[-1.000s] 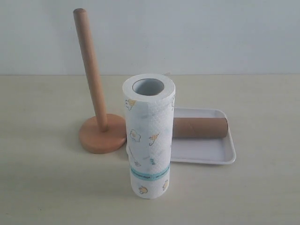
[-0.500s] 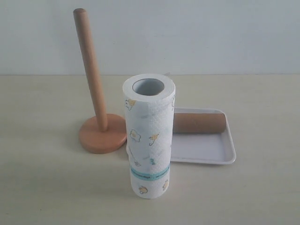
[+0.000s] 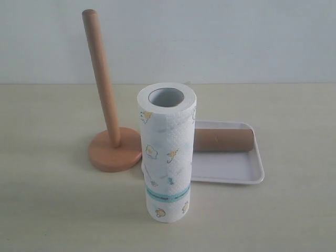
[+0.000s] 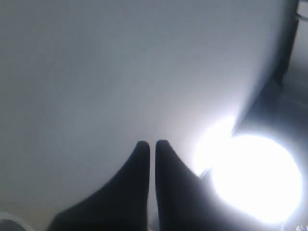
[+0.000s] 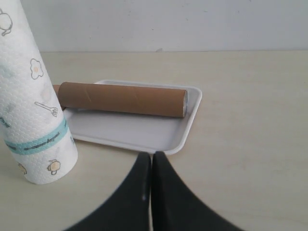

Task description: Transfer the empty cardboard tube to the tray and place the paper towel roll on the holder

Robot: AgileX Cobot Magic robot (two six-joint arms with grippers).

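Note:
The paper towel roll (image 3: 166, 152) stands upright on the table in front of the tray, also in the right wrist view (image 5: 29, 106). Behind it, the brown cardboard tube (image 3: 223, 140) lies on its side inside the white tray (image 3: 231, 170); the right wrist view shows the tube (image 5: 122, 98) resting across the tray (image 5: 144, 137). The wooden holder (image 3: 107, 131) stands at the left with its pole bare. My right gripper (image 5: 151, 155) is shut and empty, held above the table well back from the tray. Also shut and empty is my left gripper (image 4: 149, 143), facing a blank pale surface. Neither gripper shows in the exterior view.
A pale wall runs behind the beige table (image 3: 52, 210). A bright glare (image 4: 255, 178) fills one corner of the left wrist view, beside a dark edge (image 4: 284, 57).
The cardboard tube has rolled slightly toward the tray's back rim and settled. The roll, the holder and the tray have not moved.

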